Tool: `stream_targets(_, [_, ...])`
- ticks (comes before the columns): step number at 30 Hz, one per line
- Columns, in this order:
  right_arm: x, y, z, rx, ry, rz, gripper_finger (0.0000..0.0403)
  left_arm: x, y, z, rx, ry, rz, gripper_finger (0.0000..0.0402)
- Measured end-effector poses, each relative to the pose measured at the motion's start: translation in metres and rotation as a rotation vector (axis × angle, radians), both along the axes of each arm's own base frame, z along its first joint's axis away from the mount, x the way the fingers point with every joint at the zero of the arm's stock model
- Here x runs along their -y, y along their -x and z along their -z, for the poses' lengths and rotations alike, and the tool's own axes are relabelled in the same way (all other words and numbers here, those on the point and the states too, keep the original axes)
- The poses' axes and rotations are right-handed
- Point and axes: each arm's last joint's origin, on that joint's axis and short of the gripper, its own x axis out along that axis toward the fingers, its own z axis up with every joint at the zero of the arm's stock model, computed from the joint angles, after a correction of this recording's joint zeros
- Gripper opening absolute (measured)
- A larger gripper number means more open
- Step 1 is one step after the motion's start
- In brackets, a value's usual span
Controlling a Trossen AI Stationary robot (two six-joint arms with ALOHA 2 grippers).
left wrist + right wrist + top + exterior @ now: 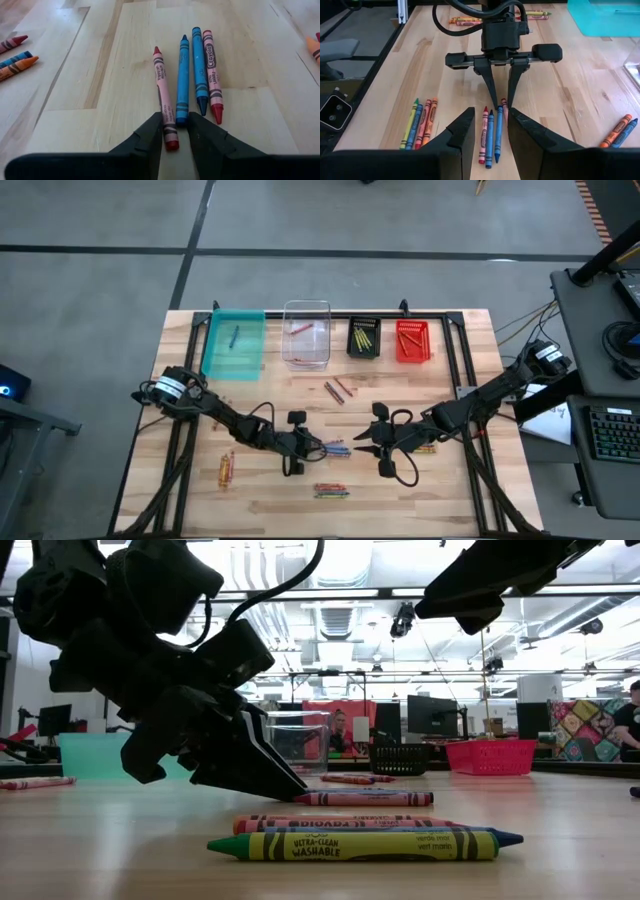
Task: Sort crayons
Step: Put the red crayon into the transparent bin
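Four crayons lie side by side on the table near its middle: a pink one (163, 90), a blue one (183, 75), a second blue one (198, 65) and a pink-red one (212, 75). My left gripper (176, 131) slants down onto their left ends (318, 448) and is still part open around the pink and the first blue crayon. My right gripper (491, 130) hangs open above the table to the right of them (385, 450), facing the left gripper (502, 102), with nothing between its fingers. My left gripper has the left ends of the pink crayon (170, 134) and the blue crayon (181, 116) together between its two fingers. The fingers (150, 135) come slanting down from the table's left and lie along the crayons. Both crayons lie flat on the table.
At the far edge stand a teal bin (235, 340), a clear bin (306, 333), a black bin (364, 338) and a red bin (412, 340). More crayons (340, 389) lie loose at the near left (227, 468), near the front (332, 491), toward the bins and under the right arm (425, 447).
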Motion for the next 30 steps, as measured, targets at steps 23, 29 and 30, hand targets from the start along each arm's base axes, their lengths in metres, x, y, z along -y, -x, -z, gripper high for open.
stream_targets(23, [0.0000,0.0000,-0.0001,0.002,0.006,-0.004,0.0103,-0.0025,0.0030,-0.0059,-0.017,-0.033,-0.036,0.0077])
stream_targets(29, [0.0000,-0.0001,-0.0001,0.002,0.006,-0.004,0.0103,-0.0028,0.0030,-0.0058,-0.016,-0.043,-0.045,0.0063])
stream_targets(30, [0.0000,0.0000,-0.0001,0.002,0.006,-0.004,0.0103,-0.0028,0.0030,-0.0058,-0.016,-0.043,-0.045,0.0054])
